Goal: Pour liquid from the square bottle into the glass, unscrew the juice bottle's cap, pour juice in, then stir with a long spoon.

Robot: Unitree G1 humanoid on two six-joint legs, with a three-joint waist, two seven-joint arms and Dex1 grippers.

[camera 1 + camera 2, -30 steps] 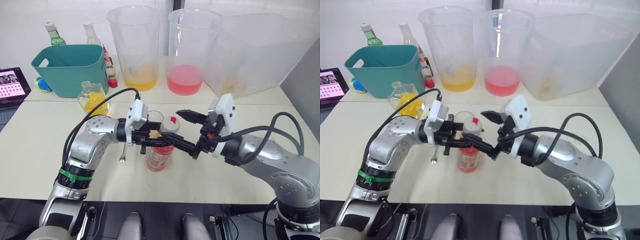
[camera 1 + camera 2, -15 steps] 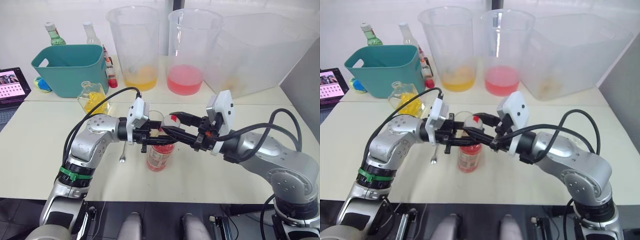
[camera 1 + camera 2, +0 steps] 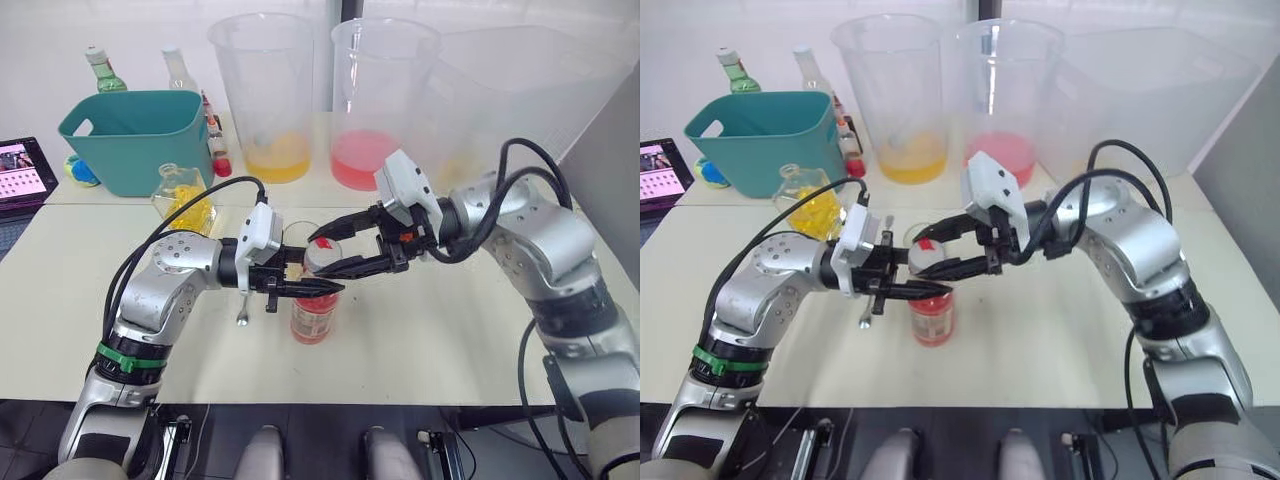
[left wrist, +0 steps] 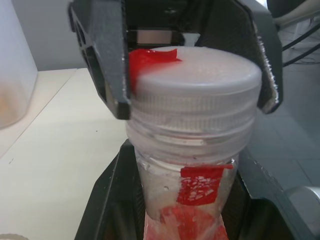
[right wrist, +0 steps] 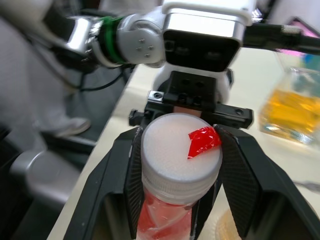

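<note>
At the far left edge of the pale surface [image 3: 420, 330] lies a tablet [image 3: 22, 175] with a lit screen. Just right of it stands a teal bin [image 3: 135, 135], with a green bottle [image 3: 100, 72] and a clear bottle [image 3: 180, 68] behind it. The square bottle [image 3: 185, 198], holding yellow liquid [image 3: 190, 210], sits upright on the surface just in front of the bin's right corner.

The left hand [image 3: 300, 288] reaches in from the left and is clamped around the neck of the juice bottle [image 3: 314, 312], which stands upright near the middle of the surface; the left wrist view shows both black fingers [image 4: 107, 220] pressed against the bottle just under the cap. Pink-red juice [image 3: 312, 320] fills the bottle's lower part. The long spoon [image 3: 243, 310] lies on the surface just left of the bottle, partly under the left arm. The glass [image 3: 296, 238] stands just behind the bottle, between the two hands.

The right hand [image 3: 330, 250] comes in from the right, and its two fingers [image 5: 125, 170] are closed on the white cap [image 5: 181, 152] with the red mark, one on each side, the cap seated on the bottle's top.

Along the far side stand a large beaker with yellow liquid [image 3: 265, 95], then a large beaker with pink liquid [image 3: 375, 100], then a big clear tub [image 3: 540, 100] at the right.
</note>
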